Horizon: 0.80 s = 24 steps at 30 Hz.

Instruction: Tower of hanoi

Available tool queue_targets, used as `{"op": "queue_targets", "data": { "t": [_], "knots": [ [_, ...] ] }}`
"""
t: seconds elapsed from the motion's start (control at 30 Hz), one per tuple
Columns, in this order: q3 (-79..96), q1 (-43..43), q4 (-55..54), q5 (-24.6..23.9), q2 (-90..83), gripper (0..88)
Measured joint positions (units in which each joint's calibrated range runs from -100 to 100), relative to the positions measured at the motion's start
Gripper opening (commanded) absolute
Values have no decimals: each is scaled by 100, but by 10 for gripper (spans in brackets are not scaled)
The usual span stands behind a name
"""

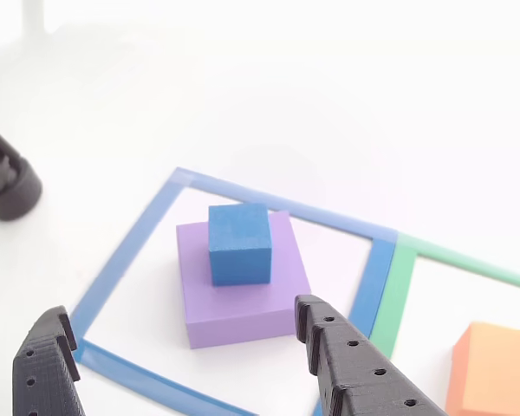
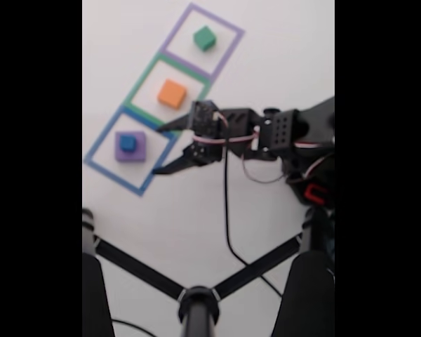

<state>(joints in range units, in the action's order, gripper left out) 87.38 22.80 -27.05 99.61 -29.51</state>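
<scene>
Surface: a white table [image 2: 281, 42], brightly lit, carrying three taped square outlines in a diagonal row in the fixed view: blue outline [image 2: 98, 144] at 8 o'clock, green outline [image 2: 142, 78] at centre, purple outline [image 2: 228, 28] at 2 o'clock. The purple block [image 1: 243, 299] sits inside the blue outline with the blue cube [image 1: 239, 243] stacked on it. The orange block [image 2: 172, 93] lies in the green outline, the green cube [image 2: 205, 38] in the purple one. A dark stand [image 2: 196, 305] occupies 6 o'clock. The gripper [image 2: 158, 149] sits at 3 o'clock of the stack, jaws spread wide, holding and touching nothing.
</scene>
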Motion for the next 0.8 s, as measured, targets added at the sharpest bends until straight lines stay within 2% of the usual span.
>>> {"op": "queue_targets", "data": {
  "t": [0.4, 0.8],
  "knots": [
    [-618, -139, -2376, 39, 2778, 298],
    [-1802, -139, -2945, 39, 4263, 297]
  ]
}}
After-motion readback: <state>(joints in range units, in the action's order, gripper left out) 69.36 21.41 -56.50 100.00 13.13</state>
